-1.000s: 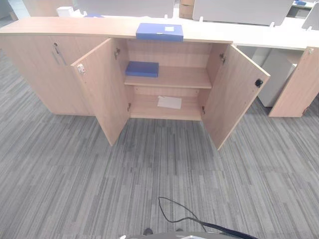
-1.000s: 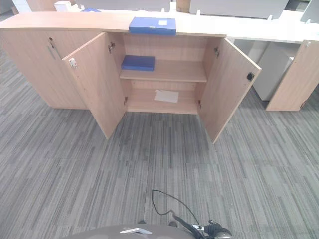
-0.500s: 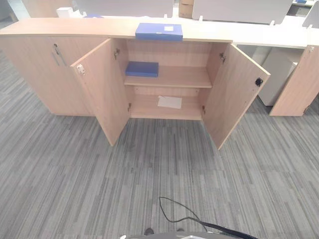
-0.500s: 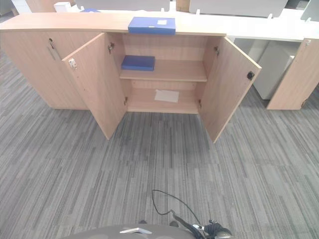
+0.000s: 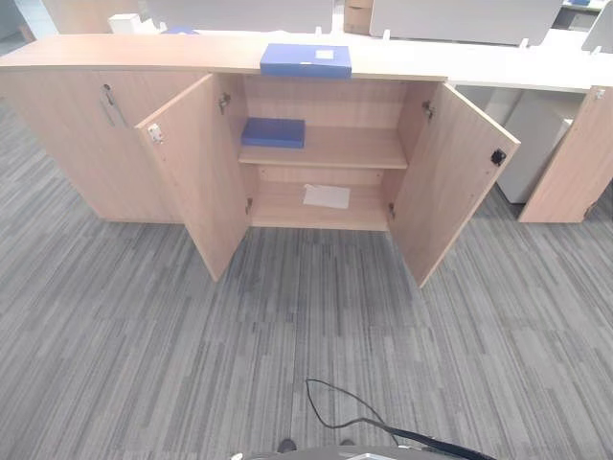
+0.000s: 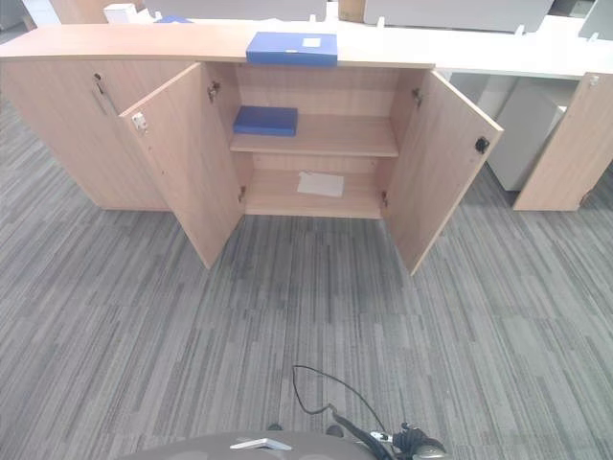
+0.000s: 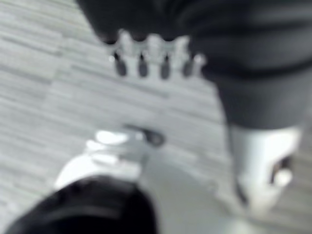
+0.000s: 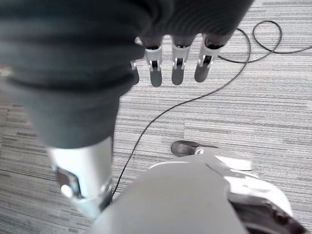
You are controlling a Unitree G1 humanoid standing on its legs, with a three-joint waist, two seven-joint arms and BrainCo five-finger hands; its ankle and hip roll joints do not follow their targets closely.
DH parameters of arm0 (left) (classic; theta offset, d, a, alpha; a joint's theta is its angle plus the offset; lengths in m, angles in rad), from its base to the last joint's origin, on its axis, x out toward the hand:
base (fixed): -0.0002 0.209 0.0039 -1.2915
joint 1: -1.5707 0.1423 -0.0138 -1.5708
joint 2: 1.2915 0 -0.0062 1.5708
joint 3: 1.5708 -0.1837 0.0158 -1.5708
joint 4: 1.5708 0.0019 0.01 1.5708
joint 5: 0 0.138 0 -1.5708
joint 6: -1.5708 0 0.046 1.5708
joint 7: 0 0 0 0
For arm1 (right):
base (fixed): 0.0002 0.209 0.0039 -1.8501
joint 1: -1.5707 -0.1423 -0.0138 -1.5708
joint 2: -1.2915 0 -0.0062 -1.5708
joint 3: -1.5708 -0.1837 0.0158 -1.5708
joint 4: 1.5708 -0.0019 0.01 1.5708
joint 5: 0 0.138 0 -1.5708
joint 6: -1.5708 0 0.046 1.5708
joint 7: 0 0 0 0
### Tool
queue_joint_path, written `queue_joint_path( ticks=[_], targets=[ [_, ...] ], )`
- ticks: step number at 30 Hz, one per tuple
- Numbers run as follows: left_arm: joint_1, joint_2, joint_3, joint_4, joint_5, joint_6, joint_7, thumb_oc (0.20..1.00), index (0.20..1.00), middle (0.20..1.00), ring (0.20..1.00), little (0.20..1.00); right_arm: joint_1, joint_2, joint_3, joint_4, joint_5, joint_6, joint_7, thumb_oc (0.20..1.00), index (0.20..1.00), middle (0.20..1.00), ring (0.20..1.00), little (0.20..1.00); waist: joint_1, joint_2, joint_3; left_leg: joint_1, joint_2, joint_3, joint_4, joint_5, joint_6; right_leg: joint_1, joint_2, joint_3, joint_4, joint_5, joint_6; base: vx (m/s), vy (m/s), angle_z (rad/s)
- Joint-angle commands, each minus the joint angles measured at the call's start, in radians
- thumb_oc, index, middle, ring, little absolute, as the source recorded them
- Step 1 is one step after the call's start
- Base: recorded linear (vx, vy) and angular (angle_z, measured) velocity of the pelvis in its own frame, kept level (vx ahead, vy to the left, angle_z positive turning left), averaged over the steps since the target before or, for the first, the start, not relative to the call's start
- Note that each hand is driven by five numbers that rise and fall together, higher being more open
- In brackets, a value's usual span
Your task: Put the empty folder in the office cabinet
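Observation:
A blue folder [image 5: 306, 59] with a white label lies flat on top of the wooden office cabinet [image 5: 115, 50]. A second blue folder [image 5: 273, 132] lies at the left end of the cabinet's upper shelf [image 5: 345, 149]. Both doors of that compartment stand wide open, the left door [image 5: 196, 172] and the right door [image 5: 450, 177]. In the left wrist view my left hand [image 7: 142, 62] hangs above the carpet, fingers straight and holding nothing. In the right wrist view my right hand [image 8: 178, 66] hangs the same way, also holding nothing. Both hands are far from the cabinet.
A white sheet of paper [image 5: 327, 196] lies on the cabinet's lower shelf. Left of the open compartment, another door [image 5: 96, 134] with a metal handle is shut. White desks [image 5: 522, 62] stand behind and to the right. Grey striped carpet [image 5: 287, 326] stretches between me and the cabinet.

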Motion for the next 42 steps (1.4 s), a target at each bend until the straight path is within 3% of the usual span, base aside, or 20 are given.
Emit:
queue_joint_path(
  ticks=[1, 15, 19, 21, 22, 23, 24, 26, 27, 32, 33, 37, 39, 41, 42],
  targets=[
    [-0.036, -0.026, 0.012, 0.046, -0.022, 0.003, -0.008, 1.000, 1.000, 1.000, 1.000, 1.000, -0.037, -0.042, 0.040, -0.013, -0.019, 0.004, -0.007, 1.000, 1.000, 1.000, 1.000, 1.000, -0.007, 0.001, 0.027, 0.000, -0.039, 0.021, -0.004, -0.121, 0.005, 0.012, 0.016, -0.041, -0.001, -0.036, 0.043, 0.00, 0.000, 0.00],
    [-0.032, -0.027, 0.023, 0.037, -0.046, 0.004, -0.006, 1.000, 1.000, 1.000, 1.000, 1.000, -0.034, -0.047, 0.038, -0.041, -0.010, -0.012, -0.038, 1.000, 1.000, 1.000, 1.000, 1.000, -0.007, 0.001, 0.036, -0.002, -0.031, 0.024, -0.004, -0.117, -0.001, 0.009, 0.014, -0.051, -0.001, -0.034, 0.044, 0.00, -0.016, 0.00],
    [-0.030, -0.025, 0.025, 0.035, -0.009, -0.026, 0.046, 1.000, 1.000, 1.000, 1.000, 1.000, -0.032, -0.046, 0.038, -0.052, 0.010, -0.044, -0.063, 1.000, 1.000, 1.000, 1.000, 1.000, -0.007, 0.002, 0.041, -0.001, -0.029, 0.027, -0.004, -0.114, -0.003, 0.010, 0.015, -0.057, -0.001, -0.035, 0.041, 0.00, -0.067, -0.01],
    [-0.046, -0.022, 0.024, 0.030, -0.028, -0.050, 0.099, 1.000, 1.000, 1.000, 1.000, 1.000, -0.037, -0.055, 0.036, -0.088, 0.072, -0.053, -0.075, 1.000, 1.000, 1.000, 1.000, 1.000, -0.015, -0.003, 0.063, -0.014, -0.028, 0.062, 0.055, -0.126, -0.001, 0.002, 0.007, -0.064, -0.001, -0.037, 0.025, -0.06, -0.062, 0.00],
    [-0.060, -0.021, 0.027, 0.030, -0.031, -0.049, 0.102, 1.000, 1.000, 1.000, 1.000, 1.000, -0.039, -0.060, 0.031, -0.108, 0.118, -0.052, -0.075, 1.000, 1.000, 1.000, 1.000, 1.000, -0.013, -0.013, 0.086, -0.084, -0.039, 0.073, 0.171, -0.149, 0.002, -0.005, -0.005, -0.067, 0.012, -0.032, 0.012, -0.11, -0.027, -0.03],
    [-0.065, -0.021, 0.027, 0.030, -0.024, -0.047, 0.102, 1.000, 1.000, 1.000, 1.000, 1.000, -0.039, -0.061, 0.030, -0.112, 0.125, -0.057, -0.077, 1.000, 1.000, 1.000, 1.000, 1.000, -0.011, -0.015, 0.093, -0.110, -0.040, 0.075, 0.206, -0.153, 0.001, -0.008, -0.008, -0.068, 0.018, -0.030, 0.010, -0.12, -0.038, 0.00],
    [-0.077, -0.022, 0.023, 0.033, -0.029, -0.034, 0.097, 1.000, 1.000, 1.000, 1.000, 1.000, -0.042, -0.071, 0.024, -0.114, 0.128, -0.094, -0.086, 1.000, 1.000, 1.000, 1.000, 1.000, -0.005, -0.015, 0.129, -0.203, -0.022, 0.099, 0.278, -0.105, -0.023, -0.006, -0.007, -0.067, 0.041, -0.037, 0.002, -0.04, -0.012, 0.04],
    [-0.077, -0.025, 0.028, 0.038, -0.001, -0.022, 0.085, 1.000, 1.000, 1.000, 1.000, 1.000, -0.044, -0.078, 0.015, -0.121, 0.117, -0.107, -0.080, 1.000, 1.000, 1.000, 1.000, 1.000, -0.002, -0.005, 0.149, -0.245, -0.005, 0.118, 0.272, -0.072, -0.042, 0.003, 0.002, -0.061, 0.055, -0.052, -0.002, 0.08, 0.010, 0.21],
    [-0.066, -0.028, 0.034, 0.049, 0.026, -0.018, 0.066, 1.000, 1.000, 1.000, 1.000, 1.000, -0.046, -0.086, 0.012, -0.130, 0.115, -0.106, -0.072, 1.000, 1.000, 1.000, 1.000, 1.000, 0.009, 0.008, 0.161, -0.281, 0.021, 0.122, 0.210, -0.005, -0.061, 0.023, 0.020, -0.052, 0.063, -0.068, -0.011, 0.19, 0.012, 0.22],
    [-0.038, -0.039, 0.047, 0.063, 0.057, -0.005, 0.032, 1.000, 1.000, 1.000, 1.000, 1.000, -0.036, -0.111, 0.007, -0.138, 0.132, -0.080, -0.054, 1.000, 1.000, 1.000, 1.000, 1.000, 0.053, 0.021, 0.184, -0.381, 0.098, 0.103, 0.071, 0.138, -0.111, 0.105, 0.033, -0.041, 0.066, -0.109, -0.029, 0.34, 0.026, 0.02],
    [-0.036, -0.040, 0.039, 0.071, 0.092, -0.017, 0.016, 1.000, 1.000, 1.000, 1.000, 1.000, -0.029, -0.121, -0.001, -0.135, 0.152, -0.093, -0.043, 1.000, 1.000, 1.000, 1.000, 1.000, 0.054, 0.027, 0.195, -0.410, 0.129, 0.122, 0.045, 0.149, -0.122, 0.123, 0.031, -0.038, 0.091, -0.134, -0.030, 0.33, 0.068, -0.14],
    [-0.040, -0.038, 0.027, 0.079, 0.089, -0.042, -0.002, 1.000, 1.000, 1.000, 1.000, 1.000, -0.015, -0.129, -0.012, -0.133, 0.160, -0.113, -0.035, 1.000, 1.000, 1.000, 1.000, 1.000, 0.042, 0.044, 0.206, -0.420, 0.171, 0.149, 0.040, 0.169, -0.139, 0.134, 0.029, -0.033, 0.149, -0.182, -0.032, 0.32, 0.108, -0.21],
    [-0.035, -0.033, 0.032, 0.081, 0.099, -0.055, 0.000, 1.000, 1.000, 1.000, 1.000, 1.000, -0.002, -0.128, -0.025, -0.119, 0.122, -0.163, -0.039, 1.000, 1.000, 1.000, 1.000, 1.000, 0.033, 0.053, 0.207, -0.409, 0.188, 0.150, 0.044, 0.182, -0.152, 0.151, 0.023, -0.018, 0.191, -0.219, -0.027, 0.51, 0.185, -0.60],
    [-0.031, -0.023, 0.034, 0.082, 0.107, -0.059, -0.009, 1.000, 1.000, 1.000, 1.000, 1.000, 0.003, -0.133, -0.031, -0.110, 0.088, -0.204, -0.038, 1.000, 1.000, 1.000, 1.000, 1.000, 0.029, 0.055, 0.202, -0.399, 0.188, 0.155, 0.045, 0.161, -0.151, 0.166, 0.015, -0.005, 0.213, -0.246, -0.019, 0.54, 0.222, -0.50],
    [-0.025, -0.013, 0.039, 0.076, 0.109, -0.054, 0.000, 1.000, 1.000, 1.000, 1.000, 1.000, 0.003, -0.134, -0.037, -0.108, 0.063, -0.212, -0.036, 1.000, 1.000, 1.000, 1.000, 1.000, 0.032, 0.045, 0.188, -0.384, 0.170, 0.150, 0.053, 0.120, -0.131, 0.195, -0.006, 0.011, 0.221, -0.264, -0.010, 0.54, 0.239, -0.16]
  ],
)
